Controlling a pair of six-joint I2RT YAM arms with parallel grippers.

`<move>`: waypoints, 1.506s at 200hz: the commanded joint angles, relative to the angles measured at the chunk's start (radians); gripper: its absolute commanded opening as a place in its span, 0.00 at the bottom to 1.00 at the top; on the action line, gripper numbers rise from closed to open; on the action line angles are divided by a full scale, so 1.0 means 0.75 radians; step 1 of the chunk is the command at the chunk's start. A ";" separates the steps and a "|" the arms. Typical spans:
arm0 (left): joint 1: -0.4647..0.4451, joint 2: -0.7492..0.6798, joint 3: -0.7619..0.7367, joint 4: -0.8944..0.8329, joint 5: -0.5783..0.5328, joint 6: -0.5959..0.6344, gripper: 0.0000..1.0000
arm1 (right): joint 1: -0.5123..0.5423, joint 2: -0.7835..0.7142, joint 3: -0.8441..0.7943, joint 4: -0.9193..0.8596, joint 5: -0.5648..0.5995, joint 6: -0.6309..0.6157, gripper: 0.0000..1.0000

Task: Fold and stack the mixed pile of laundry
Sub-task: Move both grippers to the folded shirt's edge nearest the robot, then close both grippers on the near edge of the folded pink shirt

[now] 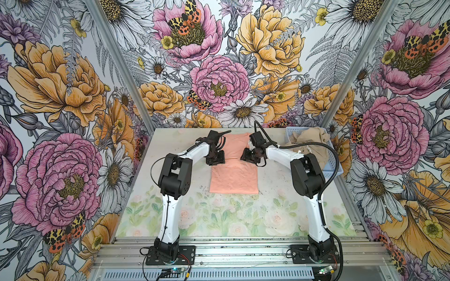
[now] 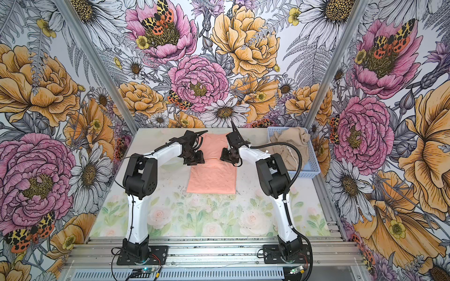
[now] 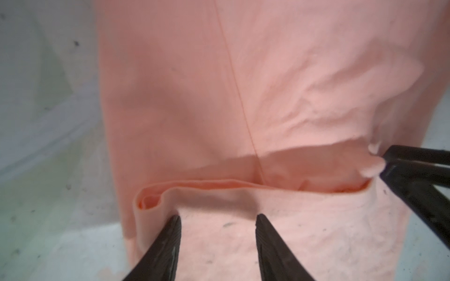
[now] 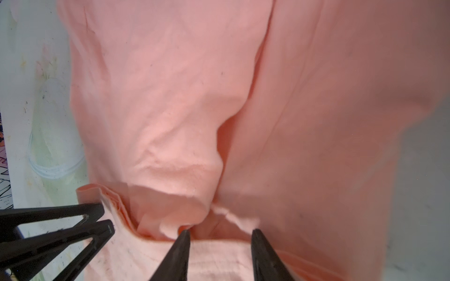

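Note:
The peach-pink T-shirt (image 1: 233, 175) (image 2: 211, 177) lies on the table, folded into a long strip, its near part doubled over into a square. The doubled edge (image 3: 219, 185) (image 4: 170, 240) runs across the strip's middle. My left gripper (image 1: 215, 159) (image 3: 218, 219) stands open over that edge's left end, fingertips apart on flat cloth. At the edge's right end my right gripper (image 1: 248, 155) (image 4: 220, 233) is also open, nothing pinched. No chest print shows. The beige shorts (image 1: 309, 140) (image 2: 292, 141) sit crumpled in the basket at the back right.
The light blue perforated basket (image 1: 334, 167) (image 2: 314, 167) stands at the table's back right, close behind my right arm. The floral table surface (image 1: 219, 219) stretches toward the front. Flowered walls close in the back and both sides.

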 commanded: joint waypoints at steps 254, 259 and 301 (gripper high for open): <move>0.025 -0.818 -1.184 0.421 0.118 -0.143 0.48 | 0.154 -0.705 -1.052 0.137 0.024 0.124 0.42; 0.022 -0.814 -1.184 0.422 0.118 -0.143 0.47 | 0.158 -0.701 -1.053 0.140 0.023 0.125 0.41; -0.007 -0.772 -1.184 0.422 0.103 -0.159 0.41 | 0.161 -0.687 -1.070 0.146 0.034 0.124 0.33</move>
